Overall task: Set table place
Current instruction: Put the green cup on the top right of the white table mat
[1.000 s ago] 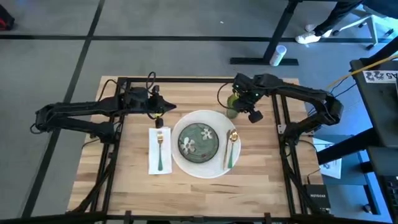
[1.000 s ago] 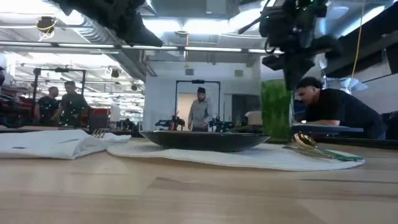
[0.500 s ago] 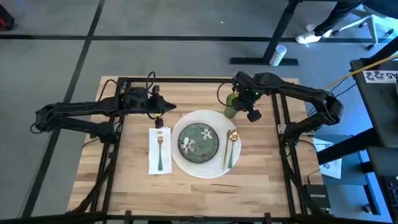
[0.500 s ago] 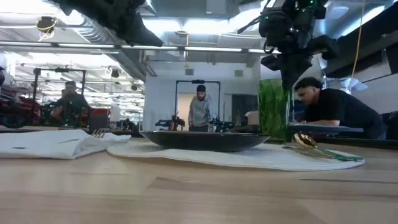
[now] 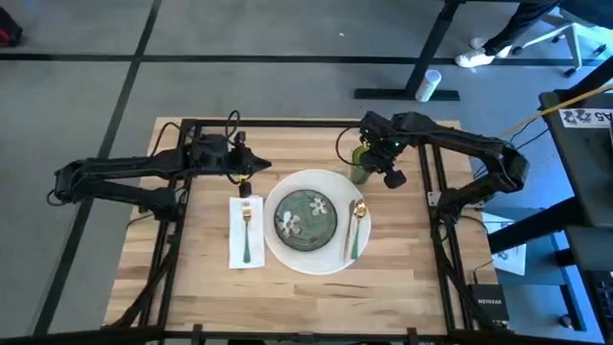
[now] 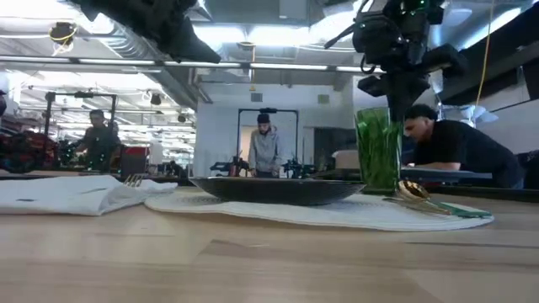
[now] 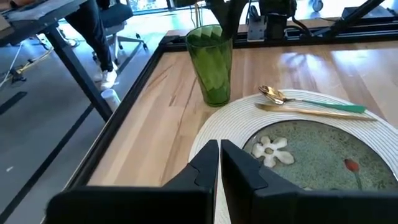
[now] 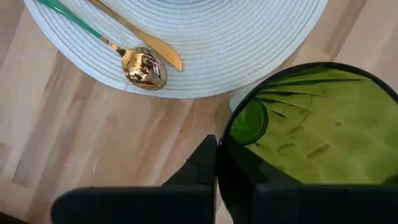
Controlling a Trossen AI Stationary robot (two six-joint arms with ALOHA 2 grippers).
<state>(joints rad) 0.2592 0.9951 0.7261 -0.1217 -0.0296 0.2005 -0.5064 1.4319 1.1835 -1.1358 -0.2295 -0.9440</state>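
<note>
A green ribbed glass stands upright on the table, just past the far right edge of the round white placemat. My right gripper comes down on it from above and is shut on its rim. A dark green plate sits on the placemat. A gold spoon and knife lie to the plate's right. A fork lies on a white napkin to the left. My left gripper hovers shut above the table beyond the napkin, holding nothing. My right gripper pinches the glass's wall at the rim. One finger is outside and the other is inside the glass. The fingers point straight down. The glass is upright and its base looks to rest on the table.
Black metal rails edge the table. Bare wood lies near the front edge and at the left. People stand and sit in the room beyond the far edge.
My right gripper, still shut on the glass, has shifted it slightly toward the table's left and then back to the right. The glass has stayed upright.
</note>
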